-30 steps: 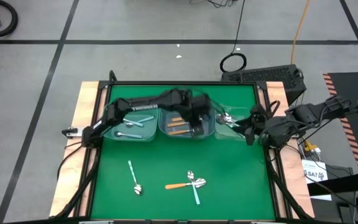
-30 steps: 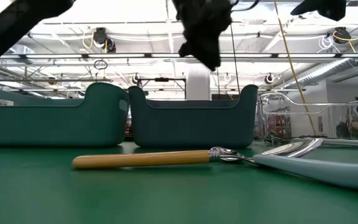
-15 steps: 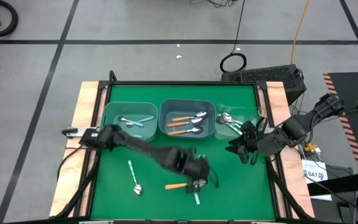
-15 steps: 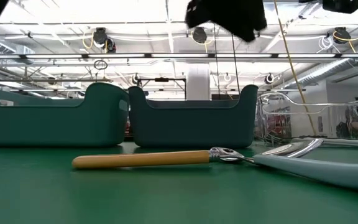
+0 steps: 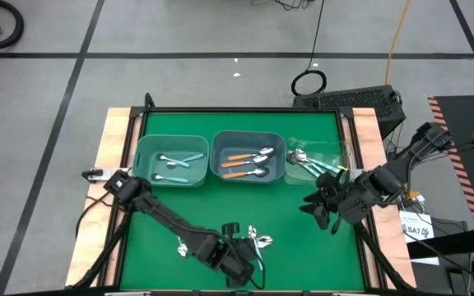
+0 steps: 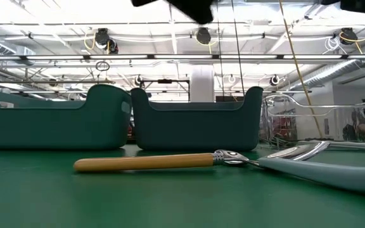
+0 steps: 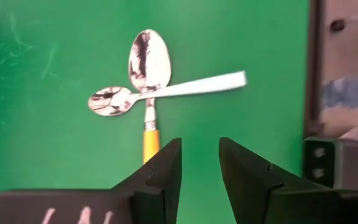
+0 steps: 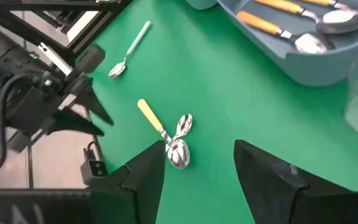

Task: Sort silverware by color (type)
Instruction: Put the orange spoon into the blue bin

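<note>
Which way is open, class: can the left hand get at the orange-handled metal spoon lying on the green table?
Probably yes. The left hand hovers open just short of the orange-handled metal spoon, with nothing between them; only a light-handled spoon crosses its neck farther on.

Three bins stood in a row along the table's far side: the left bin, the middle bin and the right bin, each with spoons in it. Near the front edge two crossed spoons lay, with another spoon to their left.
</note>
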Robot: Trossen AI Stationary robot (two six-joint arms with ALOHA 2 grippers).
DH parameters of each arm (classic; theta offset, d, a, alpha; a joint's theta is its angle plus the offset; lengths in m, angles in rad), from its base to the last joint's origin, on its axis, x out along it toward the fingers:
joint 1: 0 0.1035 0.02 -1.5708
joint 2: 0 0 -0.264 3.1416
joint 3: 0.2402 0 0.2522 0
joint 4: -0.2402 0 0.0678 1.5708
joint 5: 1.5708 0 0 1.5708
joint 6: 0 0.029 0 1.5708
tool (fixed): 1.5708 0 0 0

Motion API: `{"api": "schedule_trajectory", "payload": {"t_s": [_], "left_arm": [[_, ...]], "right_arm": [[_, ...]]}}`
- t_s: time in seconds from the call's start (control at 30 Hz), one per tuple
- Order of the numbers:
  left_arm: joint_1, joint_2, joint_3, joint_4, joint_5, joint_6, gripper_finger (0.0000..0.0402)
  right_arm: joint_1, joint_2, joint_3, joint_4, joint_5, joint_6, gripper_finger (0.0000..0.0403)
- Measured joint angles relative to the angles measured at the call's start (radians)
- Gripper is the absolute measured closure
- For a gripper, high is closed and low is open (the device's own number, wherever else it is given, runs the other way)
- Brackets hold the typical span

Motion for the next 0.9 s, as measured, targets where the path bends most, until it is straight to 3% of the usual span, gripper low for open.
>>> {"api": "schedule_trajectory", "payload": {"t_s": [0.1, 0.3, 0.53, 0.63, 0.73, 0.9], "left_arm": [[0.022, 0.001, -0.001, -0.016, -0.003, 0.062, 0.0287], [0.139, -0.015, -0.001, -0.026, 0.139, 0.250, 0.0287], [0.256, -0.131, -0.019, -0.182, 0.137, 0.339, 0.0287], [0.316, -0.248, -0.157, -0.172, 0.175, 0.367, 0.0287], [0.373, -0.395, -0.387, -0.034, 0.287, 0.330, 0.0287], [0.383, -0.594, -0.684, 0.168, 0.344, 0.138, 0.0287]], "right_arm": [[0.028, 0.005, 0.000, -0.006, 0.000, 0.023, 0.0218], [0.074, 0.002, 0.000, -0.059, -0.001, 0.035, 0.0218], [0.104, -0.017, 0.000, -0.189, 0.002, 0.025, 0.0218], [0.104, -0.032, 0.000, -0.243, 0.004, -0.002, 0.0218], [0.104, -0.049, 0.000, -0.268, 0.006, -0.035, 0.0218], [0.104, -0.063, 0.000, -0.281, 0.063, -0.074, 0.0218]]}}
